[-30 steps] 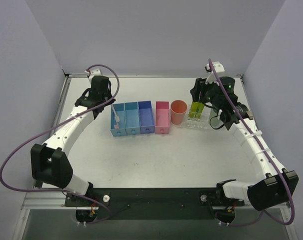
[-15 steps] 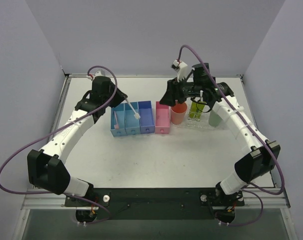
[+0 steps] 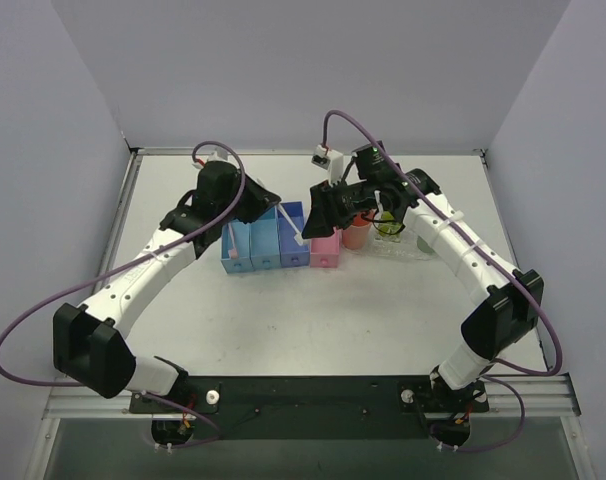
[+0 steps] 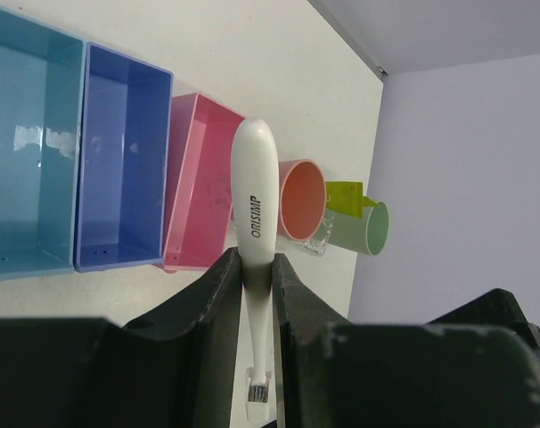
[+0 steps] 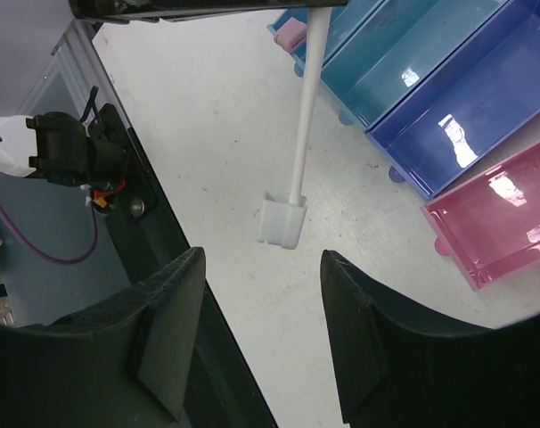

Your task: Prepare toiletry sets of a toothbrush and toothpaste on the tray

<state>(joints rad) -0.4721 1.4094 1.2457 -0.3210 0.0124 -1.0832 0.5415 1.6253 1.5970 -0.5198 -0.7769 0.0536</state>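
Observation:
My left gripper point(image 4: 257, 278) is shut on the white toothbrush point(image 4: 254, 201), and holds it in the air over the bins. In the top view the toothbrush point(image 3: 291, 228) slants down to the right from the left gripper point(image 3: 273, 212) toward the right gripper point(image 3: 315, 226). In the right wrist view its capped head point(image 5: 281, 223) hangs just beyond my right gripper point(image 5: 261, 267), which is open with nothing between its fingers. A lime-yellow toothpaste point(image 3: 388, 222) stands on the clear tray point(image 3: 403, 248) at the right.
Blue bins point(image 3: 263, 246) stand in a row with a pink box point(image 3: 325, 250) at their right end. An orange cup point(image 3: 356, 236) sits between the box and the tray. A green cup point(image 4: 364, 228) stands by the tray. The two arms meet over the box.
The left arm carried the toothbrush right, from over the light blue bin toward the pink box. The right arm swung left from the tray to face it.

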